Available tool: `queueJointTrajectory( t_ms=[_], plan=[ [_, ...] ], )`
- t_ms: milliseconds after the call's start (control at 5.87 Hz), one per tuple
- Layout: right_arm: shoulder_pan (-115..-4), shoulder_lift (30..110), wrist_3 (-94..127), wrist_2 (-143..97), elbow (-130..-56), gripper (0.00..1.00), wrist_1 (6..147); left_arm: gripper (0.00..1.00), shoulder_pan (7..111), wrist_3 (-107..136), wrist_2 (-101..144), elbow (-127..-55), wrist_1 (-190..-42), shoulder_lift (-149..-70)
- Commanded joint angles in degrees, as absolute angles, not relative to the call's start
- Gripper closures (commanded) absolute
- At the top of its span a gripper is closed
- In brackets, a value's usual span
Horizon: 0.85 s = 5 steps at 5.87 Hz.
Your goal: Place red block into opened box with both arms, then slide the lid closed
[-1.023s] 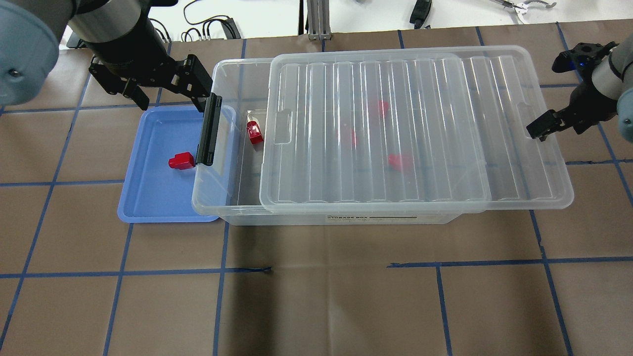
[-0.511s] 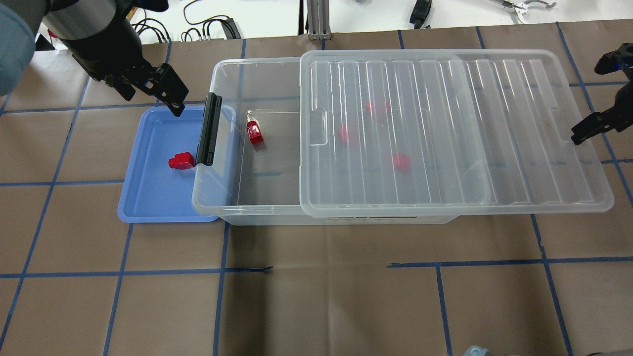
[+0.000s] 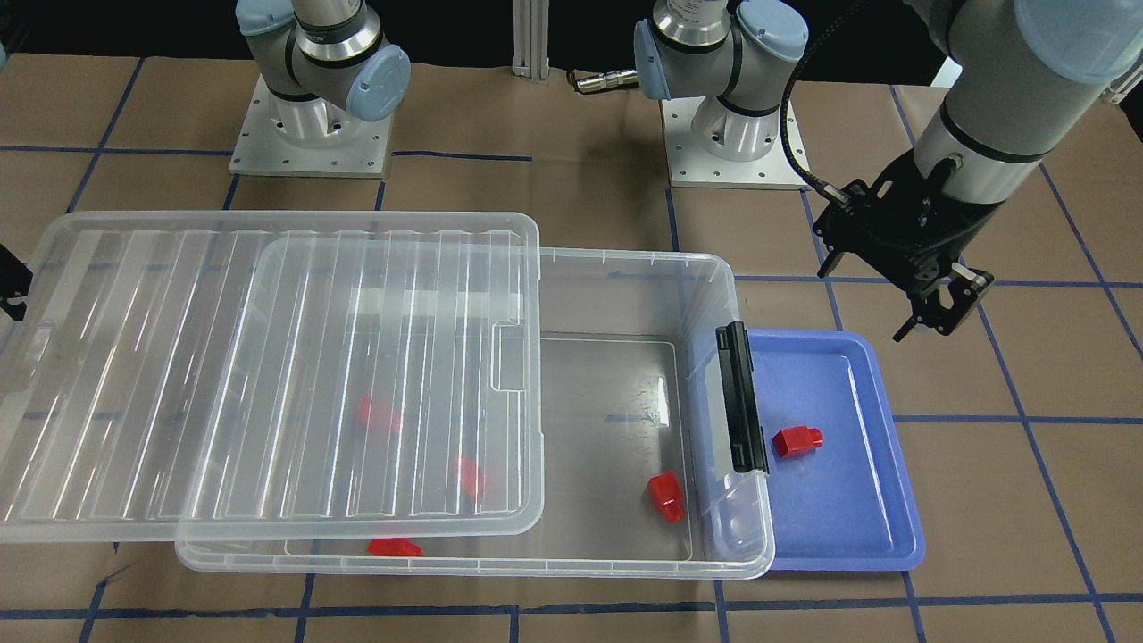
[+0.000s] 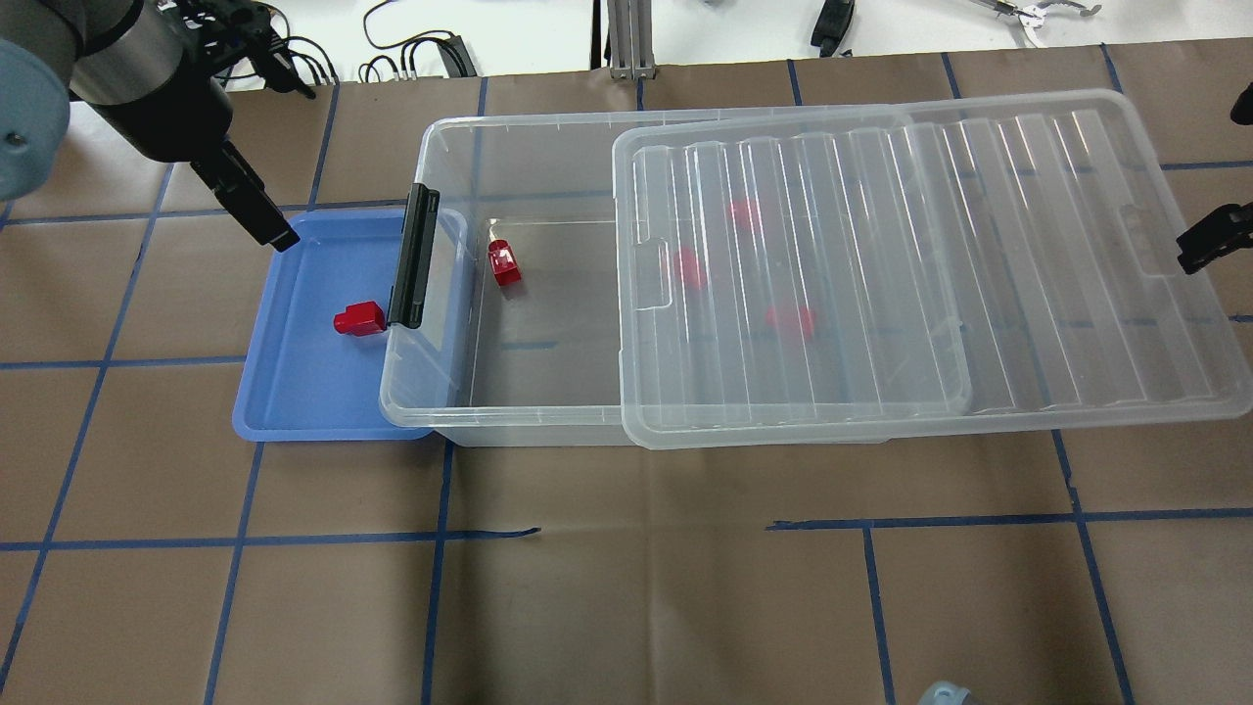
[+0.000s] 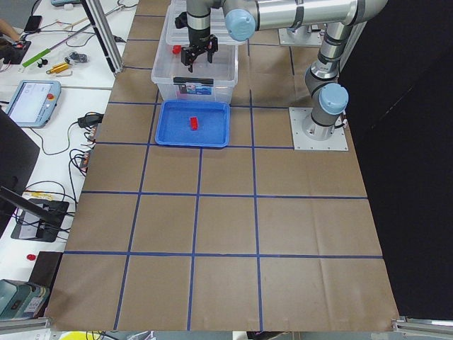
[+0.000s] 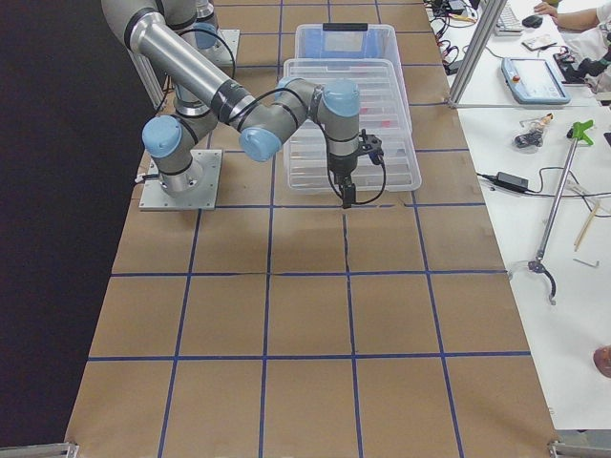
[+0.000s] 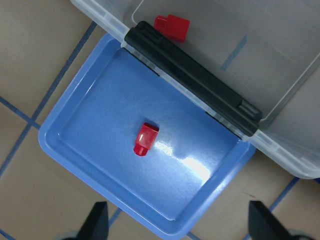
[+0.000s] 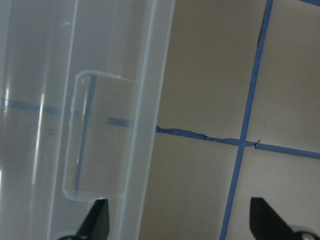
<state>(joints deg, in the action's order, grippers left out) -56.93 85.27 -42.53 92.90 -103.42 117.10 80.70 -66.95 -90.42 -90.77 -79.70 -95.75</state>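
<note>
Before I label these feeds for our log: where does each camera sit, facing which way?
Front-facing: across the table, facing arm bases; left gripper near blue tray.
Overhead: behind the robot, down on box and lid; left arm left, right gripper right.
Exterior left: table's end, along it; left arm nearest.
Exterior right: opposite end; right arm nearest.
Left wrist: down onto tray's red block; open fingertips show.
Right wrist: down onto lid's edge; open fingertips show.
Front-facing and overhead share the box, mirrored.
</note>
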Motion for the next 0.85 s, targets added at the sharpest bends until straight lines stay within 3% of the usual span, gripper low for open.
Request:
queueJointTrajectory(
  t_ms=[0,341,682],
  plan=[
    [-62.7,90.4,-30.1,92.9,-99.3,0.0,106.2,0.02,80.1,-82.0,-90.8,-95.1,-67.3,-100.7],
    [-72.7,90.2,-8.8,92.2,-87.1,0.0,87.6,0.02,76.7,-87.8,-90.1,-100.7,-54.2,-106.8],
    [-84.3,89.8,7.0,90.5,-83.8,0.0,84.8,0.02,76.0,-93.2,-85.8,-102.1,-52.1,-112.6]
  ],
)
